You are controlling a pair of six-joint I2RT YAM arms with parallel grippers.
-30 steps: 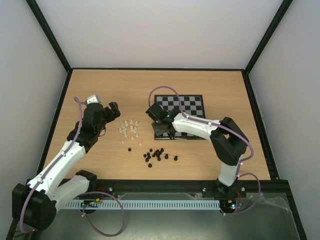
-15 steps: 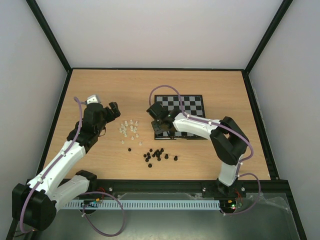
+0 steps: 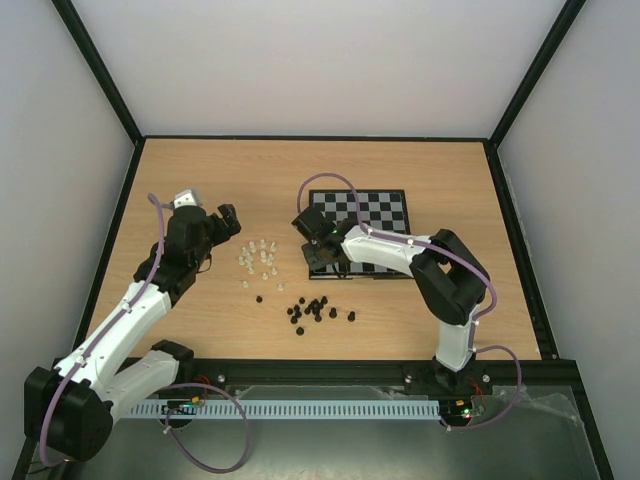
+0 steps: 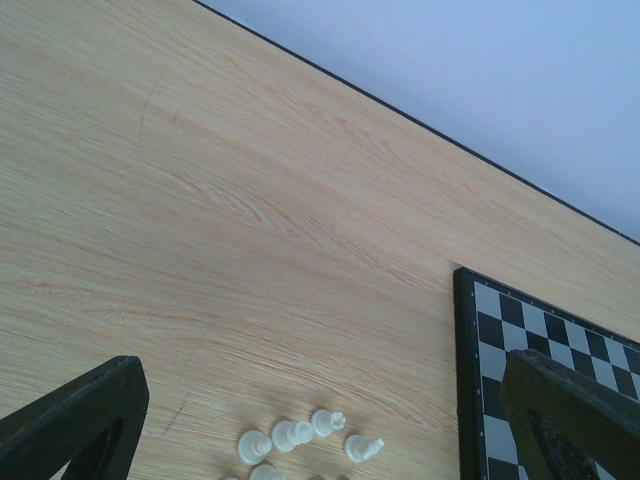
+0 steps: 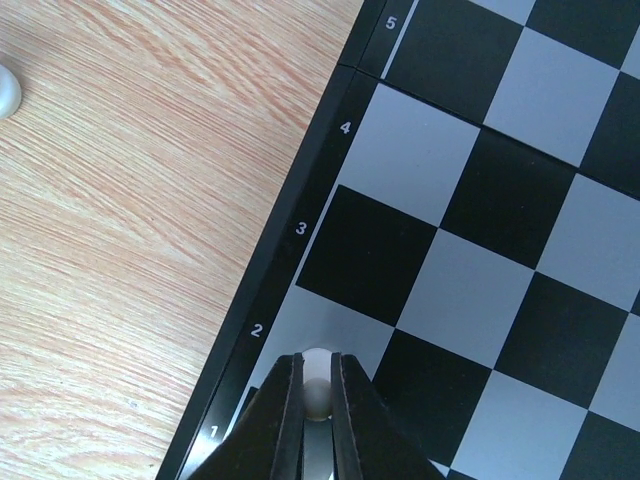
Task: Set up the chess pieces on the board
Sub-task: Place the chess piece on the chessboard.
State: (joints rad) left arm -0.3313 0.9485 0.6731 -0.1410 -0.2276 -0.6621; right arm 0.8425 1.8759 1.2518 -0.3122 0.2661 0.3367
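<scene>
1. Pinching a tiny white plastic chess piece (image 5: 317,390), the right gripper (image 5: 317,368) has its jaws clenched almost together, the piece at a grey edge square of the flat black-and-grey checked board (image 5: 480,200), beside rim mark 2.
2. Spread wide, the left gripper (image 3: 228,222) holds and touches nothing.
3. Between both pairs of jaws, loose white pieces (image 3: 260,260) lie on the wooden table (image 3: 200,170): roughly a dozen, too small to count exactly.
4. Just nearward of the right jaws lie small black pieces (image 3: 315,310), about a dozen.
</scene>
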